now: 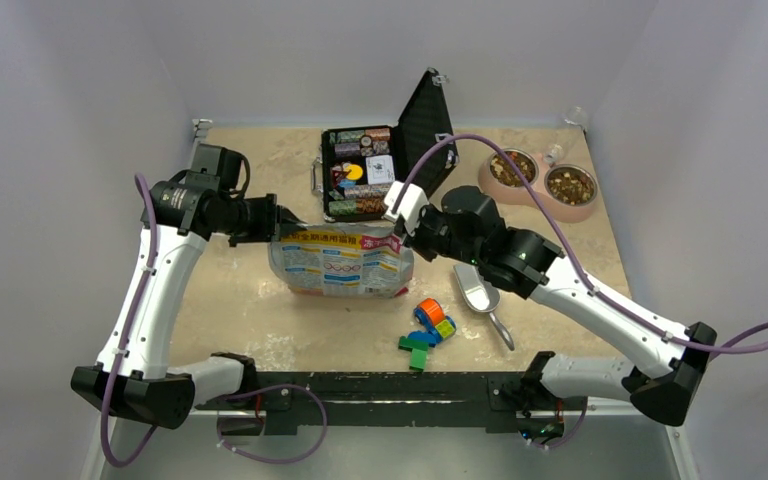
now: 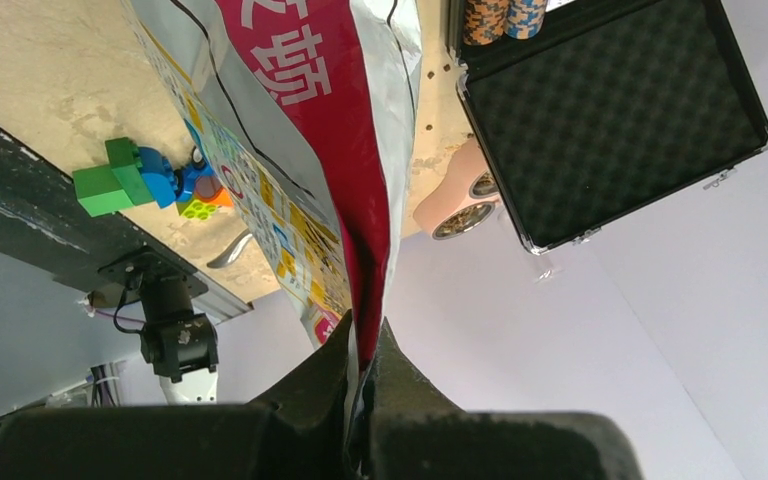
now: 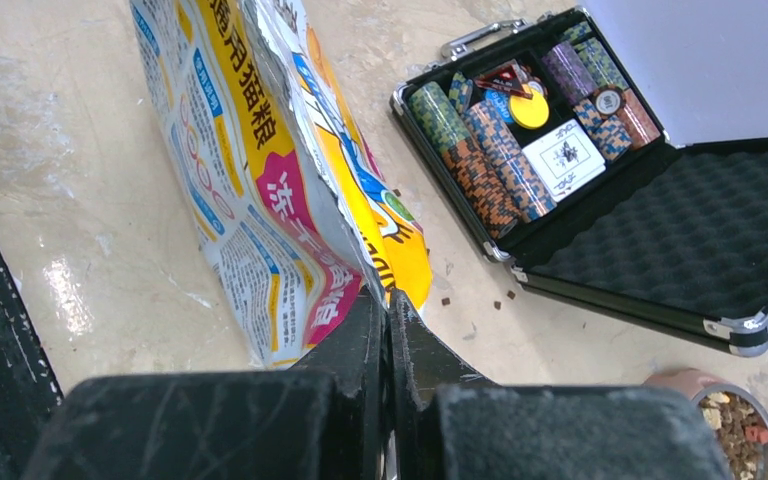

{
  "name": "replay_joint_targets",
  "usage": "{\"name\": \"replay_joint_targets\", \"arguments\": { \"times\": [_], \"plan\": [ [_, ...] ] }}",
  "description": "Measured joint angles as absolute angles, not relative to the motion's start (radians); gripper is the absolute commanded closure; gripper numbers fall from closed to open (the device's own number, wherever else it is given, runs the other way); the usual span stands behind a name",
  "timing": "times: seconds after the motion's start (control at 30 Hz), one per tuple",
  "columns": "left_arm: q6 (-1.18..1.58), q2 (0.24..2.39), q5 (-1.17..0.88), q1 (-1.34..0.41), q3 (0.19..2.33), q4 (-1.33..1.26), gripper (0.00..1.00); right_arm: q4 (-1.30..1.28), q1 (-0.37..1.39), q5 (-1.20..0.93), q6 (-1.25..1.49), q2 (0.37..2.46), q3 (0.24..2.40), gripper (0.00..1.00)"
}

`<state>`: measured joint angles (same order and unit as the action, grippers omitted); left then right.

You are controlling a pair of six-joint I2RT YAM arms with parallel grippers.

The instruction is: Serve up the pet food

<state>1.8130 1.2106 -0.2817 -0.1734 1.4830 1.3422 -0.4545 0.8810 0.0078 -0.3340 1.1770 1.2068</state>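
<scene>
We are pinching the cat-food bag (image 1: 340,262) by its top corners, left gripper (image 1: 285,222) and right gripper (image 1: 397,236) both clenched on it; next is probably spreading its mouth

Probably a robotics lab cell: pale walls (image 1: 70,120) box in a beige table (image 1: 240,300); a left arm (image 1: 150,290) and right arm (image 1: 600,305) are bolted to a black rail (image 1: 400,390). Props lie about; poker-chip case (image 1: 425,125), toy blocks (image 1: 418,348), pet bowls (image 1: 538,190).

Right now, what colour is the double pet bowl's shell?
Pink; the double pet bowl shows best in top external view.
</scene>
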Motion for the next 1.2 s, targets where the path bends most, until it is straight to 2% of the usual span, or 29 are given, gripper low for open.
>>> {"name": "replay_joint_targets", "arguments": {
  "times": [0.23,0.33,0.37,0.4,0.43,0.57,0.8,0.9,1.07,1.2],
  "plan": [
    [1.803,1.211,-0.294,-0.173,1.483,1.350,1.00,-0.496,0.870,-0.015,-0.332,1.137,1.199,0.98],
    [1.789,1.211,-0.306,-0.173,1.483,1.357,1.00,-0.530,0.865,-0.033,-0.319,1.123,1.207,0.68],
    [1.787,1.211,-0.295,-0.172,1.483,1.362,1.00,-0.557,0.856,-0.025,-0.309,1.116,1.217,0.52],
    [1.786,1.211,-0.272,-0.162,1.483,1.368,1.00,-0.604,0.834,0.010,-0.302,1.096,1.230,0.45],
    [1.786,1.209,-0.252,-0.147,1.481,1.374,1.00,-0.655,0.804,0.048,-0.287,1.066,1.231,0.43],
    [1.786,1.189,-0.205,-0.118,1.473,1.377,0.99,-0.772,0.733,0.123,-0.224,0.965,1.231,0.40],
    [1.771,1.150,-0.178,-0.111,1.455,1.348,0.49,-0.726,0.739,-0.025,-0.119,0.930,1.200,0.32],
    [1.761,1.143,-0.180,-0.128,1.456,1.329,0.33,-0.662,0.739,-0.109,-0.107,0.945,1.160,0.31],
    [1.773,1.143,-0.191,-0.261,1.462,1.315,0.32,-0.548,0.744,-0.244,-0.117,1.044,1.168,0.29],
    [1.805,1.145,-0.191,-0.391,1.462,1.286,0.37,-0.500,0.772,-0.311,-0.145,1.135,1.203,0.28]
  ]
}}
